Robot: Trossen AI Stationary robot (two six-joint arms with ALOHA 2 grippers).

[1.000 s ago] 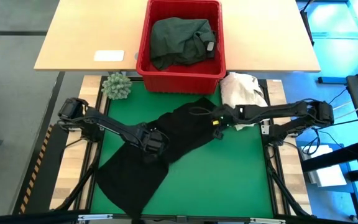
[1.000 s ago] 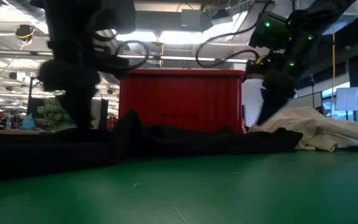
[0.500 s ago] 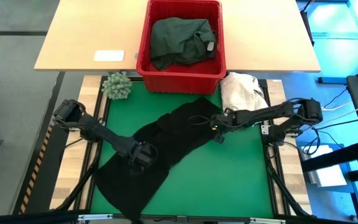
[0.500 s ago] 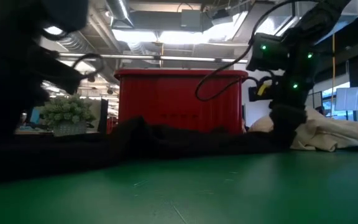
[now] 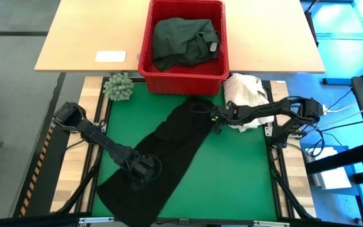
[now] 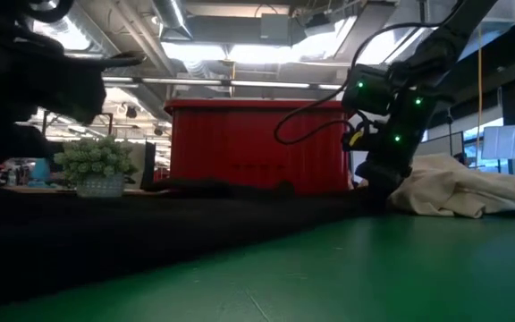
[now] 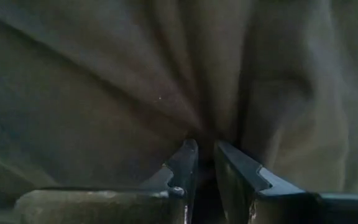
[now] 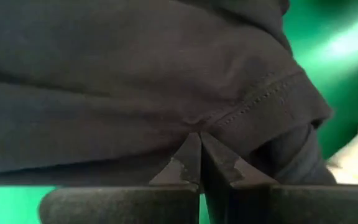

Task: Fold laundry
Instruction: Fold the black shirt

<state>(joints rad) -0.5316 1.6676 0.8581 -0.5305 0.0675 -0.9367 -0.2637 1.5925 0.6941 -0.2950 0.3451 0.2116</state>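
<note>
A green mat covers the work table, with a red basket at its far edge holding a dark green garment. A black garment lies stretched in a long diagonal band from near left to far right, pinched at both ends. The left gripper clamps the near-left part; the right gripper is clenched on a hem at the far-right end, beside a cream cloth heap. Open mat lies right of the band.

One garment lies spread on the mat, another in the basket behind it.
</note>
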